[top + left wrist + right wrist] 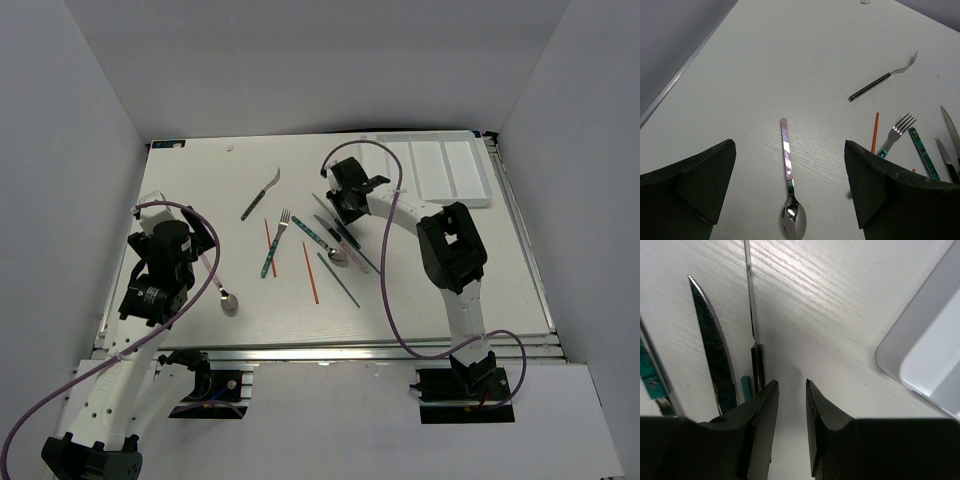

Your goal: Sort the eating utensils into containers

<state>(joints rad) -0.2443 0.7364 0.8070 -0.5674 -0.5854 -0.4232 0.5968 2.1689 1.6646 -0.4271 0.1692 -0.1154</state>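
The eating utensils lie loose on the white table. A pink-handled spoon [788, 170] [226, 296] lies below my left gripper [789, 145] [192, 243], which is wide open above it and holds nothing. A dark-handled fork [883, 77] [258, 197], a teal-handled fork [895, 132] and a red chopstick [874, 132] lie farther off. My right gripper [791, 384] [340, 207] is down at the table with a narrow gap and nothing between its fingers. Just left of it lie a dark-handled knife [756, 362] and a serrated knife [715, 345]. The containers are compartments of a white tray [430, 170] [925, 350].
A second red chopstick [311, 272] and a teal-grey chopstick [338, 278] lie at mid-table, in front of a cluster of knives and a spoon [335, 245]. White walls close in the table on three sides. A small white scrap [231, 147] sits at the far edge.
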